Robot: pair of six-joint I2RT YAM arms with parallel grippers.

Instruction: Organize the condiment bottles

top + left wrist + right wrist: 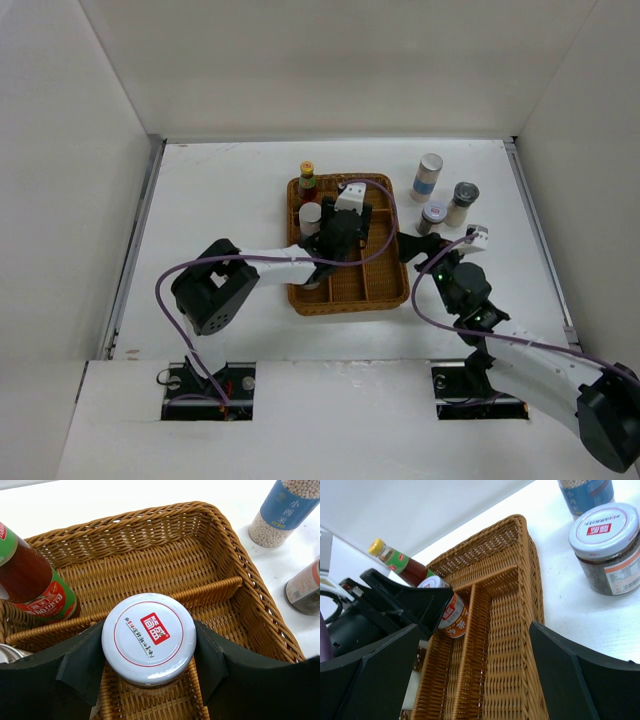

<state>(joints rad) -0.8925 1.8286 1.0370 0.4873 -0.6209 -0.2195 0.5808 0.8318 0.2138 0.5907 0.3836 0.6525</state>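
Tray (350,308): brown wicker, rectangular, at the middle of the counter, its long side running near to far.
Dividers (215,587): woven strips inside the tray, marking off one wide section at the far end and narrow lanes nearer.
Counter (230,180): flat, plain white.
Walls (320,60): white panels on the left, right and far sides.

The white-lidded jar (148,639) gripped in my left claw (148,666) carries a red square with white Chinese characters I cannot make out, over the wicker tray (150,545). Right of the tray, a cylinder (282,510) has a blue label reading 小 and 米.
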